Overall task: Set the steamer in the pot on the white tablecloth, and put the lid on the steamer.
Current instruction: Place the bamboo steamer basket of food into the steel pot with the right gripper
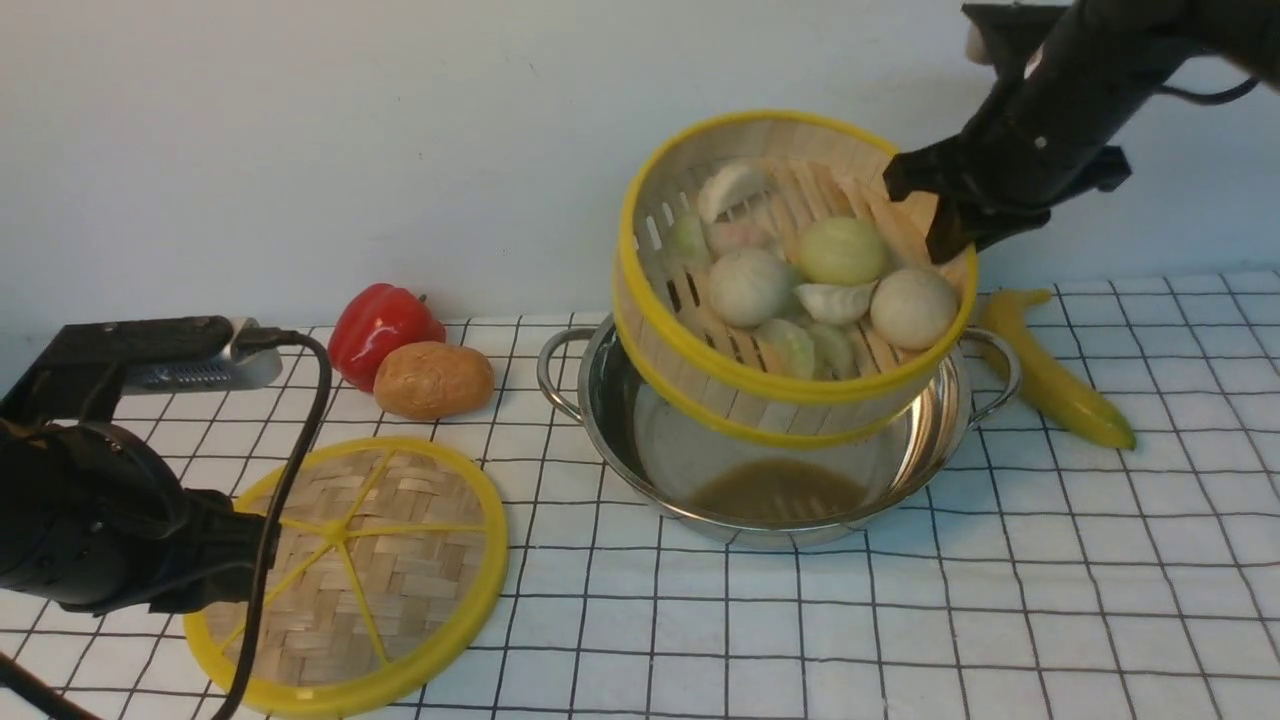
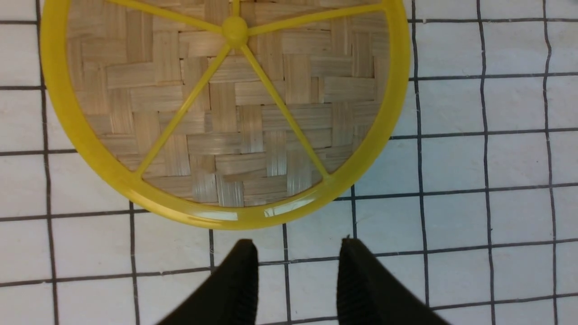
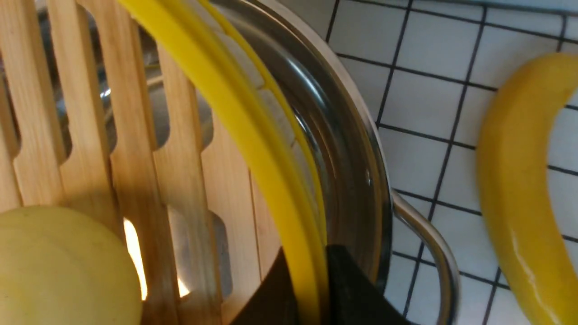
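The steamer (image 1: 700, 375), a bamboo basket with yellow rims holding several dumplings and buns, hangs tilted over the steel pot (image 1: 640, 450) on the white tablecloth (image 1: 1050, 600). Its low side is above the pot. My right gripper (image 1: 950, 240) is shut on the steamer's far right rim; in the right wrist view (image 3: 311, 280) its jaws pinch the yellow rim (image 3: 235, 113) above the pot's wall (image 3: 343, 149). The lid (image 1: 370, 570) lies flat on the cloth at the front left. My left gripper (image 2: 298, 262) is open and empty just beside the lid's rim (image 2: 235, 219).
A red pepper (image 1: 380, 320) and a potato (image 1: 432, 380) lie behind the lid. A banana (image 1: 1050, 375) lies right of the pot, close to its handle (image 1: 1000, 375); it also shows in the right wrist view (image 3: 519, 189). A wall stands behind.
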